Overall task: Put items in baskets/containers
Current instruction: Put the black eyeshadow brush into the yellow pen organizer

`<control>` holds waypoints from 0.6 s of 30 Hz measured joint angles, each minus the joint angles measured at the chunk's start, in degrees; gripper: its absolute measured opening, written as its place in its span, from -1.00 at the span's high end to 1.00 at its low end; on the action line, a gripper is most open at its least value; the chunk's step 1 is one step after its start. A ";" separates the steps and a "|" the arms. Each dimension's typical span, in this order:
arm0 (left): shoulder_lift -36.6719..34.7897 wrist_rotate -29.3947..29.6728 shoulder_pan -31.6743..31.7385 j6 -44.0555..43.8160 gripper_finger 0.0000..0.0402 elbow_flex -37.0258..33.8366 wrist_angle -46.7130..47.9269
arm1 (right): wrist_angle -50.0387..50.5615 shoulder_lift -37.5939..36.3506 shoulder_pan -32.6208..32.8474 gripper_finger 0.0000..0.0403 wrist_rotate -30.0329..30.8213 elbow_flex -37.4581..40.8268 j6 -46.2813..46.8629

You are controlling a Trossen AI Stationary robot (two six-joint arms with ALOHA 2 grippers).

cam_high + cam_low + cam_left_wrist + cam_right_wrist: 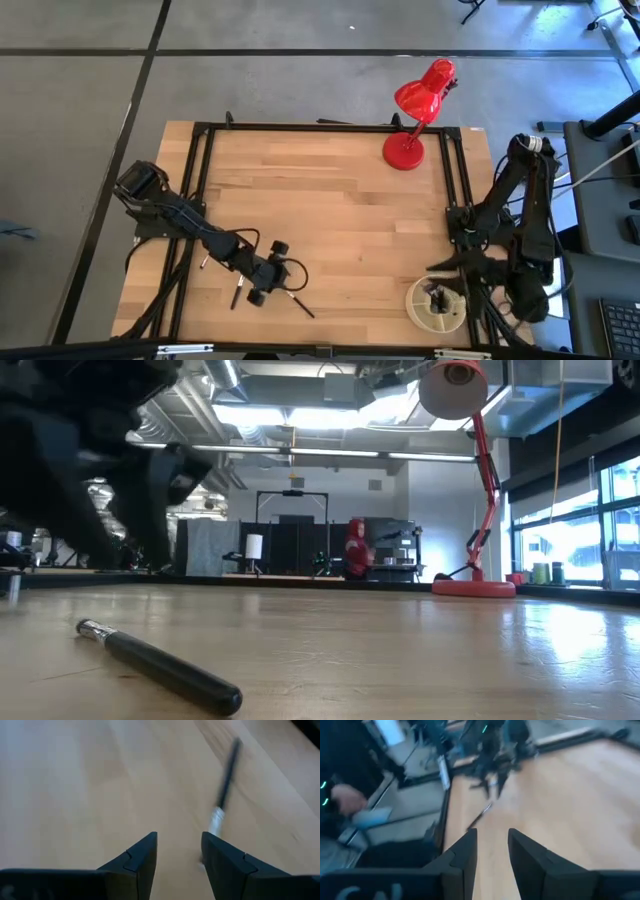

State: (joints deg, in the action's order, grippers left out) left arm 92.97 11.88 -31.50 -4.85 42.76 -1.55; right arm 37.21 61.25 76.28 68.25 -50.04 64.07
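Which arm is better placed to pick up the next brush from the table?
The left arm. Its gripper hangs open near the loose brushes, with one brush just ahead of its fingers. The right gripper is beside the cream dish, far from them.

On the wooden table [330, 210]: 1 round cream divided dish [437, 305] at about 5 o'clock, 1 red desk lamp [420, 110] at about 1 o'clock, and 2 dark robot arms. 3 loose makeup brushes show at about 7 o'clock: 1 [204, 262], another [238, 293] and a 3rd [298, 304]. More brushes stand in the dish's centre cup, too small to count.
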 joint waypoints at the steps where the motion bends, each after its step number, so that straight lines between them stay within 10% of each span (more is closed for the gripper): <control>1: 0.43 -1.35 -0.11 -0.04 0.26 0.00 0.66 | -0.26 -0.66 -1.25 0.45 0.84 -0.02 -1.08; 18: 4.32 -5.23 -1.18 0.15 0.40 -0.10 3.41 | -0.71 -1.90 -18.11 0.45 -11.53 -0.02 -4.37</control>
State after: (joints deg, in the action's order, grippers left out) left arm 97.29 6.65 -32.69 -4.69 42.66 1.86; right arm 36.50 59.35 58.17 56.72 -50.06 59.71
